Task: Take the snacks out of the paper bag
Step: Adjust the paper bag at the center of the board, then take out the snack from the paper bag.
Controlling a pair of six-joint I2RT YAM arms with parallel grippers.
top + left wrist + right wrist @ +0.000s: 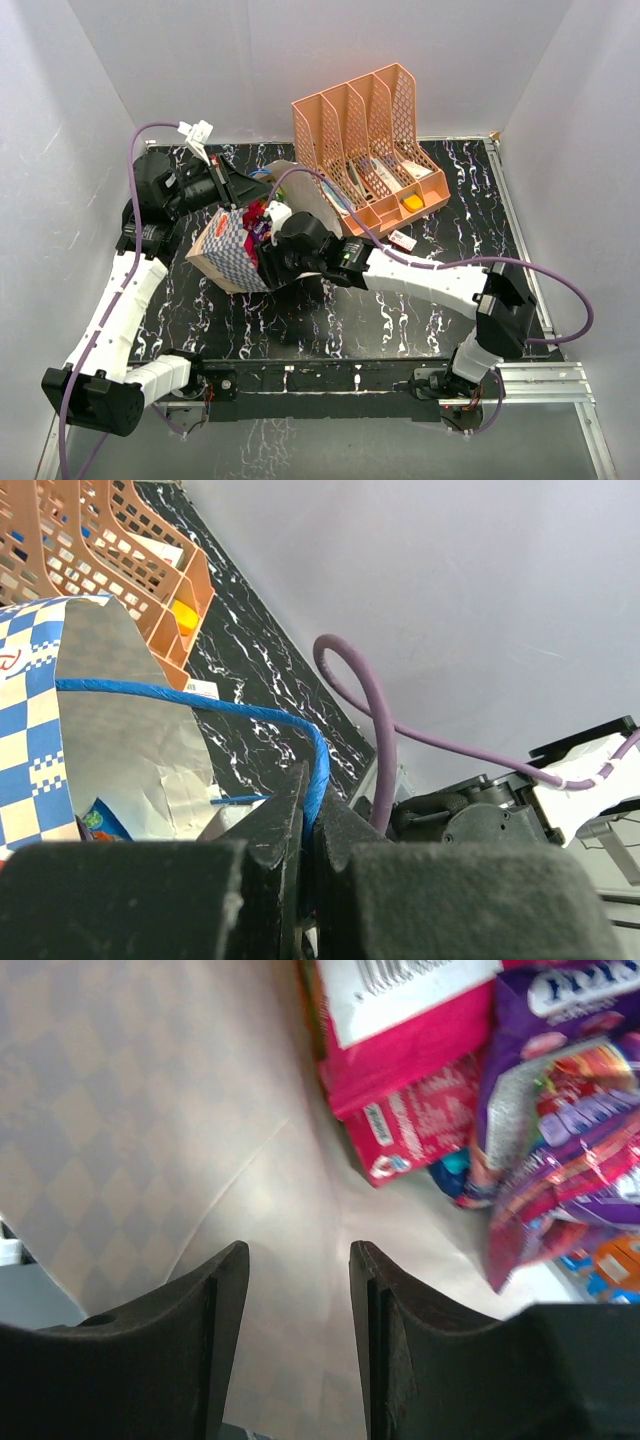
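While a thin blue cord handle (200, 702) is pinched by the left gripper (310, 825), the right gripper (298, 1265) is held part-open, empty, beside purple foil snacks (560, 1110) inside the checked paper bag (225, 258).

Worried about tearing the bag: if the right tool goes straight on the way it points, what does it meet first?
Probably the bare inner wall of the paper bag; the open right tool aims at it, with the magenta snack packet just right of that line. Depth unclear.
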